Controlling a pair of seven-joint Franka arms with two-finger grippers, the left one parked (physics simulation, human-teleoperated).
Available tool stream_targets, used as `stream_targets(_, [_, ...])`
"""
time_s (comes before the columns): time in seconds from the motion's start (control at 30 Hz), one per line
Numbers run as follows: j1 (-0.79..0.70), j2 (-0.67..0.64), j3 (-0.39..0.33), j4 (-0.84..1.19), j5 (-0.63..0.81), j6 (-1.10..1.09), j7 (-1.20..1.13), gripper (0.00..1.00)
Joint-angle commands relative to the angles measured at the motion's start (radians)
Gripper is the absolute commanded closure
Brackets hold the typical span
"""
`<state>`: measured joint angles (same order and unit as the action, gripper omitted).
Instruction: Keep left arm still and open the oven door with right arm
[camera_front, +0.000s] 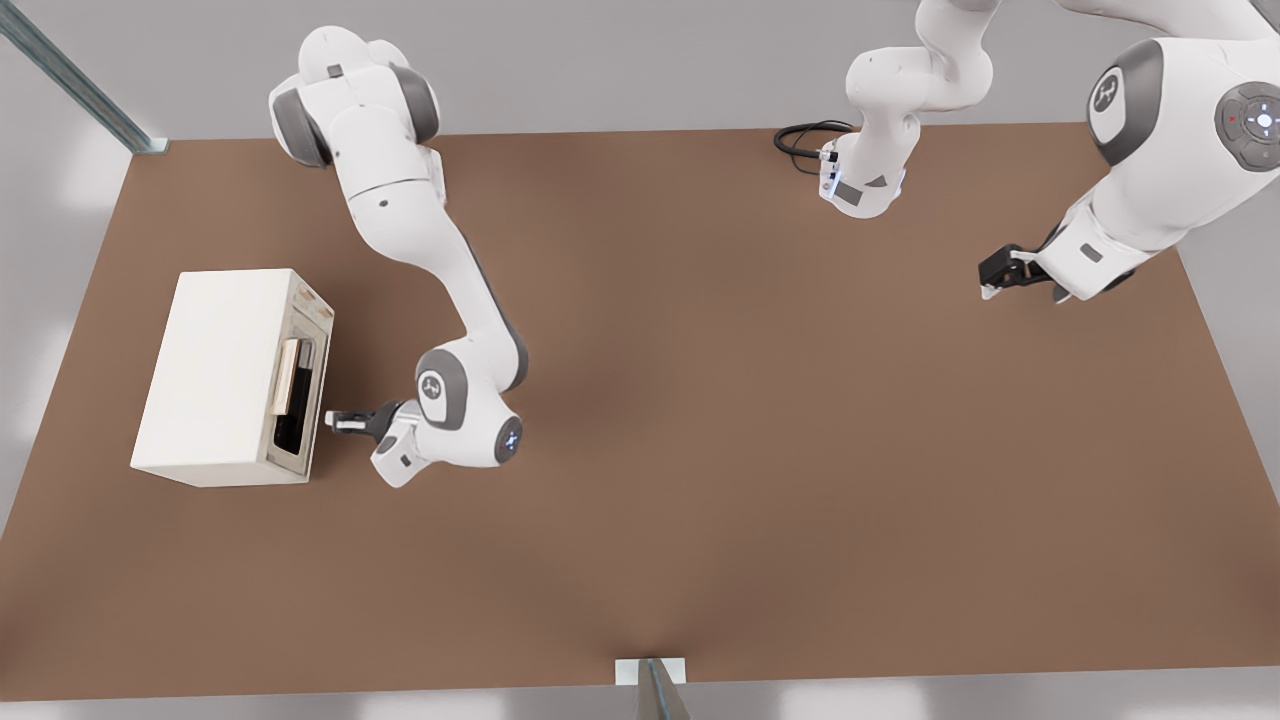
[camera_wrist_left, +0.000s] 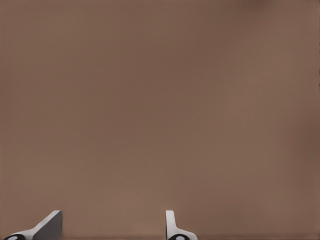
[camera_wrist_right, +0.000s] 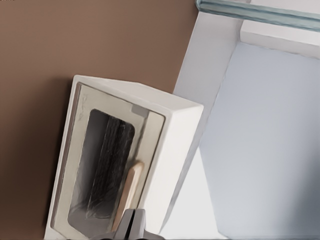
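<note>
The oven door (camera_front: 300, 375) sits shut in the front of the cream-white oven (camera_front: 215, 375), which stands on the brown desk (camera_front: 700, 450) toward the front view's left, its face turned toward the front view's right. A tan bar handle (camera_front: 289, 376) runs across the door over the dark window (camera_wrist_right: 102, 167). Just beside the door, near the handle's end, the right arm (camera_front: 440, 270) reaches down from the desk's far edge and levels its gripper (camera_front: 337, 421) at the door, fingers pressed together with nothing between them, not touching the panel.
</note>
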<state>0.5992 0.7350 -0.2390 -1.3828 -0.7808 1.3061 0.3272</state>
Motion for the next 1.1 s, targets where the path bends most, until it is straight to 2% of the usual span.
stream_targets(0.0, [-0.001, 0.009, 0.000, 0.001, 0.000, 0.042, 0.087, 0.79])
stream_targets(0.13, [-0.021, 0.009, 0.000, -0.044, 0.005, 0.105, 0.124, 0.79])
stream_targets(0.33, [-0.111, -0.060, -0.011, -0.073, -0.002, 0.099, 0.009, 0.79])
stream_targets(0.5, [-0.116, -0.028, -0.022, -0.071, -0.002, 0.133, 0.030, 0.79])
stream_targets(0.63, [-0.099, -0.089, -0.022, -0.151, -0.002, 0.133, 0.067, 0.79])
stream_targets(1.07, [-0.110, -0.080, -0.043, -0.168, -0.008, 0.177, 0.064, 0.79])
